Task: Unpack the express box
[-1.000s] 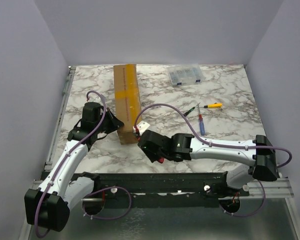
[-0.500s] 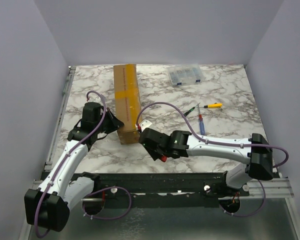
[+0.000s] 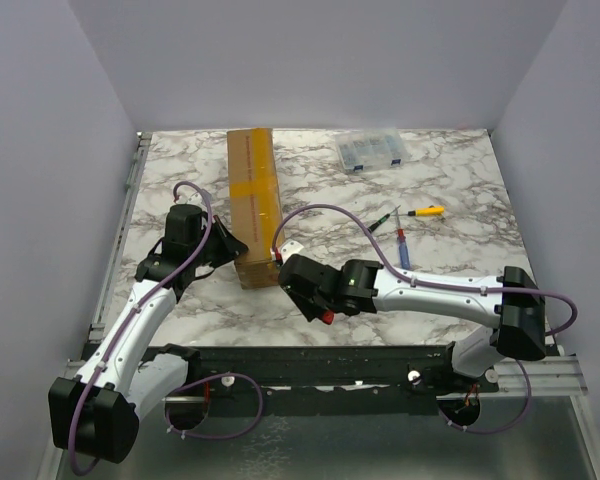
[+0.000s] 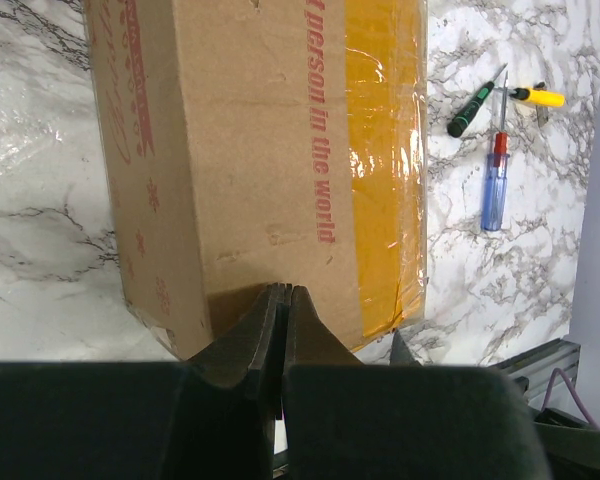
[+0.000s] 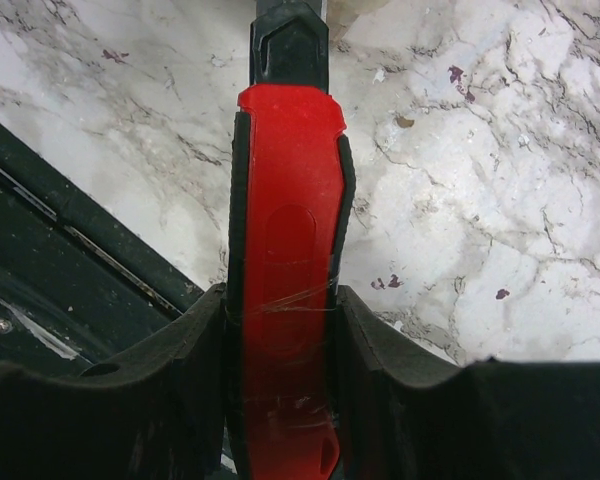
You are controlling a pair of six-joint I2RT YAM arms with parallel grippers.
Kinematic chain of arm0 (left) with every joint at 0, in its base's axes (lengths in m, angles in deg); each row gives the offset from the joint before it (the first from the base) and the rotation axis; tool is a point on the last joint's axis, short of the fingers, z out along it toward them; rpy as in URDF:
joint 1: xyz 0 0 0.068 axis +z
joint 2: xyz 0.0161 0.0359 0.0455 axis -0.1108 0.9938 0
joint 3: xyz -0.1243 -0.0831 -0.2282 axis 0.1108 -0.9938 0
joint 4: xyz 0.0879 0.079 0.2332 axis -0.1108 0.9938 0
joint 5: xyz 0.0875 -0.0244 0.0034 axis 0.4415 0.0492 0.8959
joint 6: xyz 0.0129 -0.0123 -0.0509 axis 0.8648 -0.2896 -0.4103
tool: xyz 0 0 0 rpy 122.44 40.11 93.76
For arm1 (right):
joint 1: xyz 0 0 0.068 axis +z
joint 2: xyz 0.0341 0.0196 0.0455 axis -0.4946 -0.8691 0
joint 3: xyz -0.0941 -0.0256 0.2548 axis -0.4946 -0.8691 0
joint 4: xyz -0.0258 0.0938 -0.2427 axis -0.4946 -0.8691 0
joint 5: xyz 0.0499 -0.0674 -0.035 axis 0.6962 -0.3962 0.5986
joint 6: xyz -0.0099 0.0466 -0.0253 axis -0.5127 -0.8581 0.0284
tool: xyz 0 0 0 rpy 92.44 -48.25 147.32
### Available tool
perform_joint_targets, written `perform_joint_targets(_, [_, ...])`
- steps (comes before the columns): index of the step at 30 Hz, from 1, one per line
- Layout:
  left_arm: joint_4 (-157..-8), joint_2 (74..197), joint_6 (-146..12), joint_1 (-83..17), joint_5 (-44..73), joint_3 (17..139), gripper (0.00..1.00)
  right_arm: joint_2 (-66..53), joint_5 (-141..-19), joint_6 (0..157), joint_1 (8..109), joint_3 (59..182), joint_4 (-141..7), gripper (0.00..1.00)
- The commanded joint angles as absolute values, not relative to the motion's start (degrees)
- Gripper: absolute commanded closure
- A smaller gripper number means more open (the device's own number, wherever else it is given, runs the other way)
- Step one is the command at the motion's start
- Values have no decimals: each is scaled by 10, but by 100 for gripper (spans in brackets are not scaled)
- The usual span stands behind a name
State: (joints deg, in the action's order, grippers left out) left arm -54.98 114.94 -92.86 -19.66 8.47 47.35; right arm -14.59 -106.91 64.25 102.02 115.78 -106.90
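- Left pincer (image 4: 281, 300) is squeezed shut with nothing in it. Its two dark fingers (image 4: 260, 325) press flat against each other.
- Its tip sits right at the near end of the express box (image 4: 260, 150), on the box's left side. I cannot tell for sure if it touches the cardboard.
- The right pincer (image 5: 283, 300) holds a red cutter (image 5: 285, 200). One black finger (image 5: 195, 340) is pressed on each side of the red handle.
- The black front end of the cutter points away from the wrist. In the top view, the right pincer is just beside the near right corner of the box.
- The express box is long, thin and brown. It lies flat on the marble worktop (image 3: 450, 190), left of the middle, and runs from the back edge toward the arms.
- Yellow tape (image 4: 380, 150) runs along the top of the box, with red letters (image 4: 318, 130) next to it. The box is shut and the tape is in one piece where I can see it.
- Three screwdrivers lie close together on the worktop to the right of the box: a green one (image 4: 475, 103), a yellow one (image 4: 537, 96) and a blue one (image 4: 493, 190).
- A clear plastic case (image 3: 372, 151) sits near the back edge, to the right of the box and apart from it.
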Motion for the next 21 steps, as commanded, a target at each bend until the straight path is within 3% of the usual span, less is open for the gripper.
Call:
perform_joint_targets(1, [-411,1171,-905,-197,126,444,100,-146,-1058,654,1018,1172,-1056,100])
perform_joint_targets(21, [-373,1197,-930,-221,220,463,100,-166,-1150,552,999,1204,-1175,100])
